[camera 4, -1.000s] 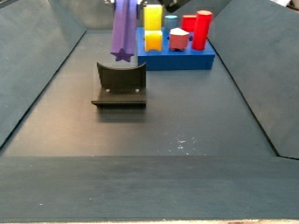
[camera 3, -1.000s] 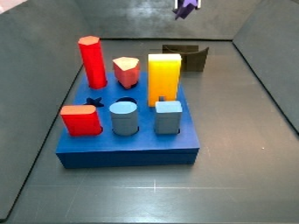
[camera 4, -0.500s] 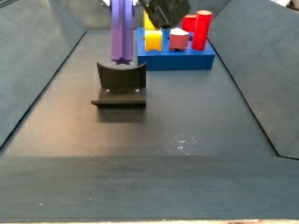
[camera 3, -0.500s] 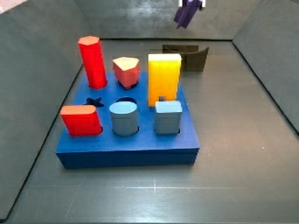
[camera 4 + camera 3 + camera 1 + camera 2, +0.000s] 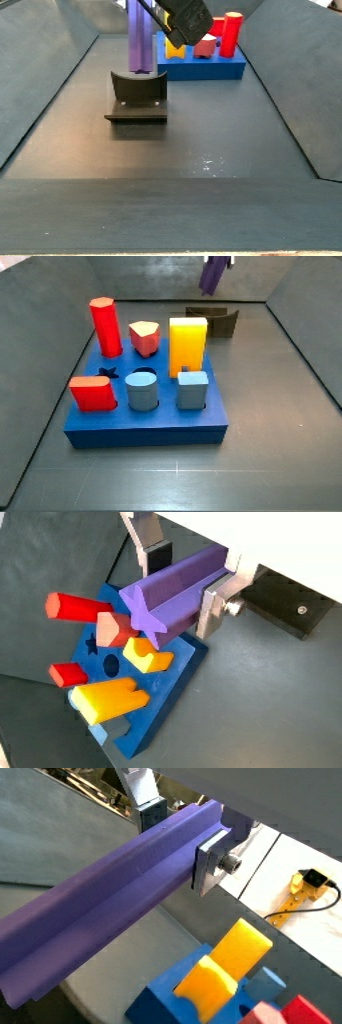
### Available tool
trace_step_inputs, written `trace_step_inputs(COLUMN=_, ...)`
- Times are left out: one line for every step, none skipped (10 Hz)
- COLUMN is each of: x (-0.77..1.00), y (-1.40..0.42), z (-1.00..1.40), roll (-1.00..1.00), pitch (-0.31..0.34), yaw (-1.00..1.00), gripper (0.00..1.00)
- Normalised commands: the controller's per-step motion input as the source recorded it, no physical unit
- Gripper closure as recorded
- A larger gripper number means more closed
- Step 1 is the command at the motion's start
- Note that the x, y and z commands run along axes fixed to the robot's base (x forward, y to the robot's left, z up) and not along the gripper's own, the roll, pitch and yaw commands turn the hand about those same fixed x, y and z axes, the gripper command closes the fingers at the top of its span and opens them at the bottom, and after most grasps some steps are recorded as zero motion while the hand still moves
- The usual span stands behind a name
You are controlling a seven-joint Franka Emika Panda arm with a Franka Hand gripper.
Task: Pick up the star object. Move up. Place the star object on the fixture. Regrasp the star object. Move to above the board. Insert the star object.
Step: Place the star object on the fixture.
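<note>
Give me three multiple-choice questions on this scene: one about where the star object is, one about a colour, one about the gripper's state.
1. Where is the star object?
A. in the board
B. in the air above the fixture
C. flat on the floor

2. What colour is the tallest peg on the board?
A. red
B. green
C. white

3. What is the gripper doing?
A. open, away from the peg
B. closed on nothing
C. closed on the star object

Answers: 1 B, a side view shows it there. 2 A, it stands highest. 3 C, the fingers clamp it in both wrist views.
</note>
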Motion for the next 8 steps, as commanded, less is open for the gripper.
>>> trace_step_inputs(x=0.09, y=0.13, z=-1.00, roll=-0.13, pitch=-0.041, yaw=-0.12, gripper=1.00)
trace_step_inputs(x=0.11, y=0.12, z=-1.00, roll=-0.12, pitch=-0.058, yaw=-0.10, gripper=1.00)
trace_step_inputs(x=0.12, y=0.10, z=-1.00, roll=-0.10, pitch=-0.061, yaw=-0.07, gripper=1.00)
trace_step_inputs(x=0.12, y=0.09, z=-1.00, roll=-0.09, pitch=-0.069, yaw=-0.05, gripper=1.00)
trace_step_inputs(x=0.12, y=0.08, z=-1.00, roll=-0.08, pitch=-0.077, yaw=-0.03, gripper=1.00)
trace_step_inputs(x=0.10, y=0.06, z=-0.82, roll=-0.08, pitch=-0.077, yaw=-0.02, gripper=1.00)
trace_step_inputs(x=0.08, y=0.04, z=-0.67, roll=-0.08, pitch=-0.063, yaw=0.00, gripper=1.00)
trace_step_inputs(x=0.07, y=0.03, z=-0.53, roll=-0.07, pitch=-0.057, yaw=0.00, gripper=1.00)
